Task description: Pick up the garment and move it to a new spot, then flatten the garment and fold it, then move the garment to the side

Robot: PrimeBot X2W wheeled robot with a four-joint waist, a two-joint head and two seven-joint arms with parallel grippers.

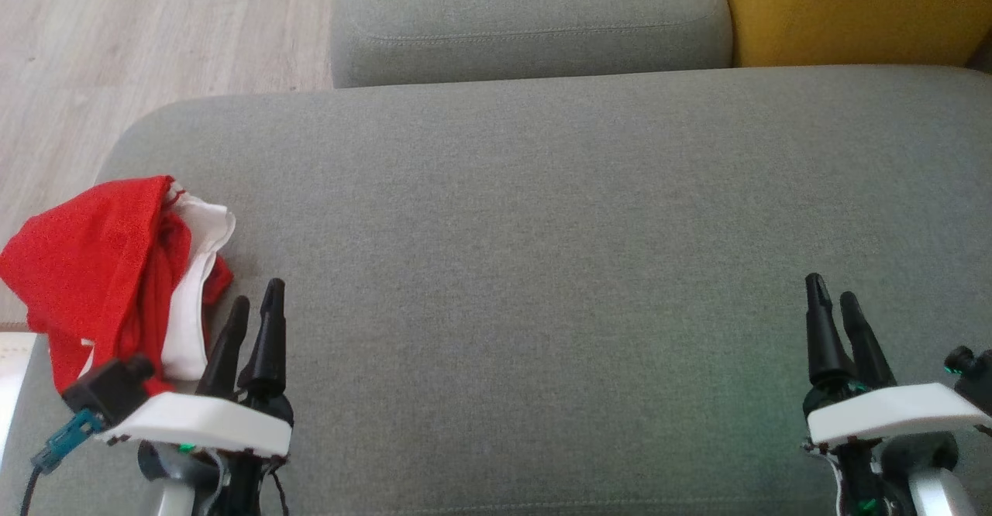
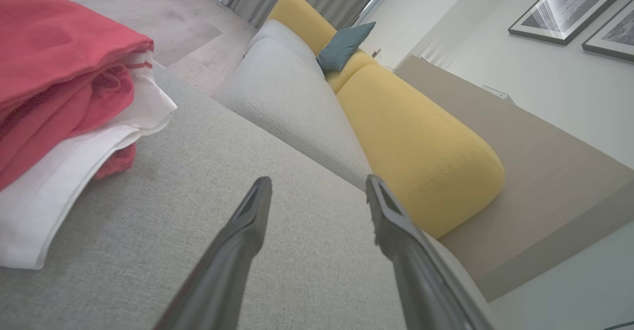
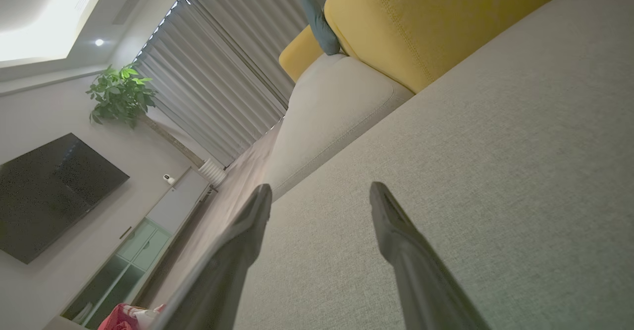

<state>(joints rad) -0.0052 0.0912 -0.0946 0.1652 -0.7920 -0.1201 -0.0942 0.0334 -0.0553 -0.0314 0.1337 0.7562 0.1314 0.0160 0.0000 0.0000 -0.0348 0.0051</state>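
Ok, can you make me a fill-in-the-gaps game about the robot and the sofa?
1. The garment is red and ____.
2. It lies on the ____ sofa seat.
3. The left gripper and right gripper are both ____, holding nothing.
4. The back cushion is ____.
Missing words: white, grey, open, yellow.

A living room at home: we look across a grey sofa point(image 1: 542, 268) with yellow back cushions point(image 2: 416, 146) and a teal throw pillow point(image 2: 344, 45). Around it we see a pale wood floor point(image 1: 116, 36), long grey curtains point(image 3: 233, 72), a wall-mounted television point(image 3: 49, 191), a leafy indoor plant point(image 3: 121, 94), a glass-fronted cabinet point(image 3: 124, 255) and framed pictures point(image 2: 564, 5) on the wall.
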